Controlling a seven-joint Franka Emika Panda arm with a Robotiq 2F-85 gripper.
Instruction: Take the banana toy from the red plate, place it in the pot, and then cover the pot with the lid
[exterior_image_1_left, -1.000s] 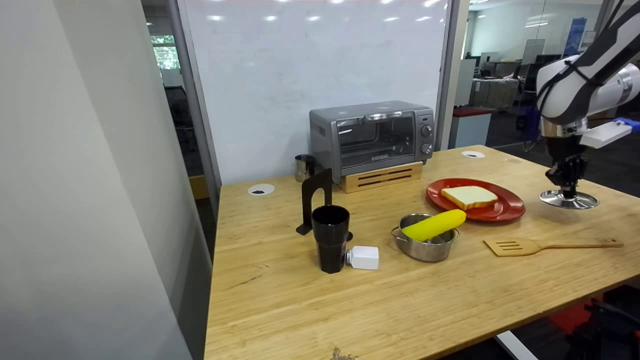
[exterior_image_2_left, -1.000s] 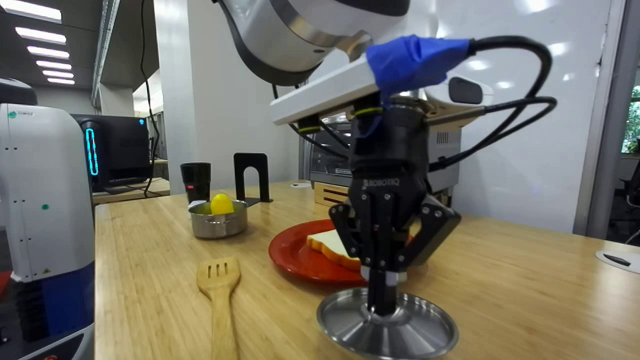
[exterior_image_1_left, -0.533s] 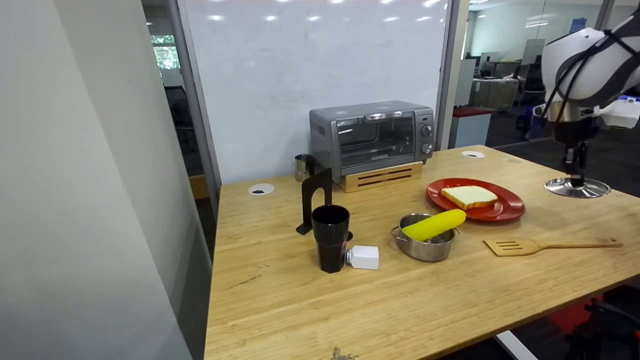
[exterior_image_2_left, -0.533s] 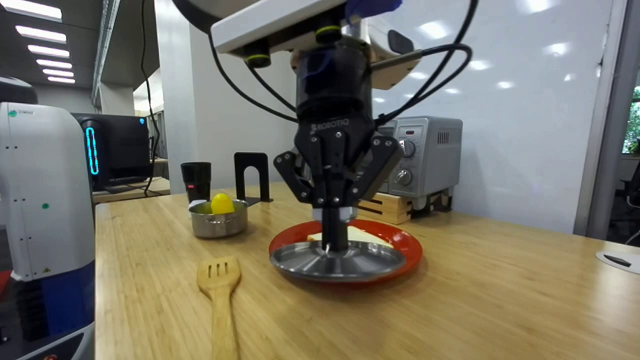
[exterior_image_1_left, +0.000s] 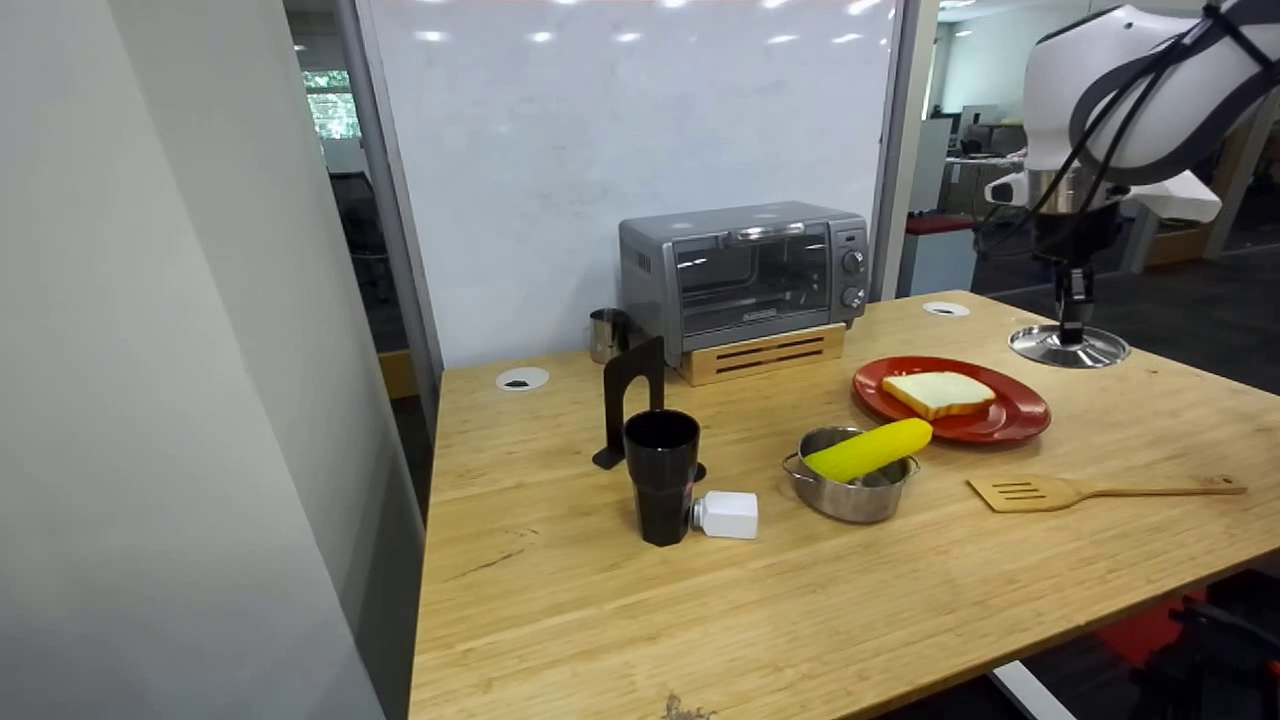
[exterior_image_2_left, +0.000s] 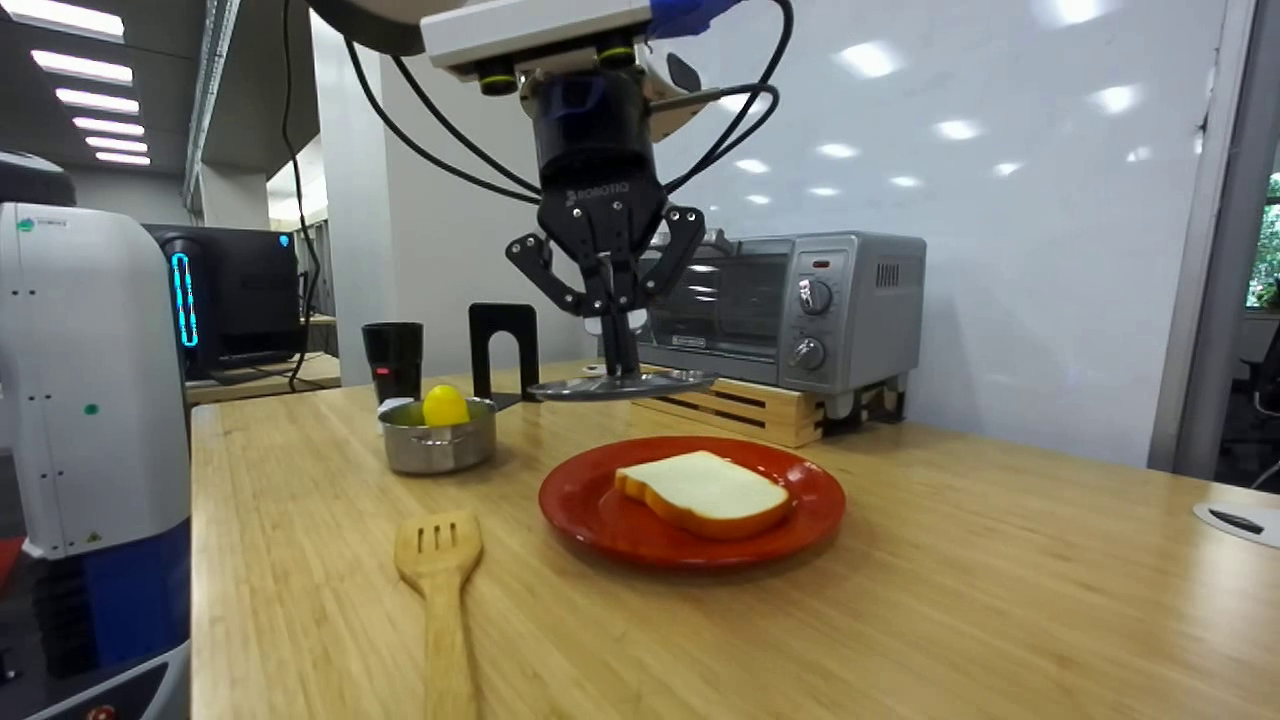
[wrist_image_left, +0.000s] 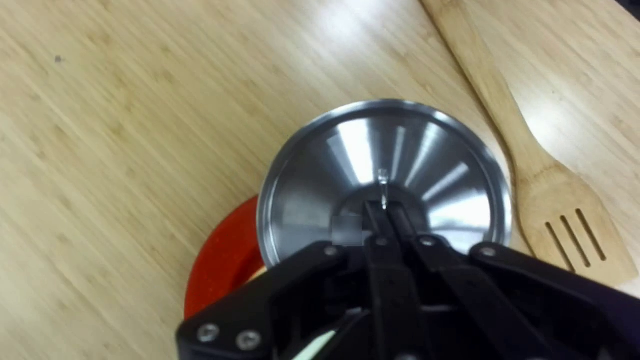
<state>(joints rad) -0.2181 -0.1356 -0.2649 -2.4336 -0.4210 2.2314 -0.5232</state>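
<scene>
Jaws clenched, the gripper (exterior_image_2_left: 623, 366) grasps the lid (wrist_image_left: 384, 150) at its centre above the table (exterior_image_1_left: 600, 620), apart from the pot (exterior_image_1_left: 850, 505), which stands well in from the table's edges. The banana toy (exterior_image_1_left: 868, 450) slants out over the pot's rim, so the lid would probably tip or slide off; the narrow hold at its centre might let it swivel.

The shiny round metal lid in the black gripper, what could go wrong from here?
The bright yellow, elongated banana toy juts above the rim of the low, round steel pot, so the lid may not sit flat. The gripper pinches it only at its centre, so bumping the toy could tilt it.
</scene>
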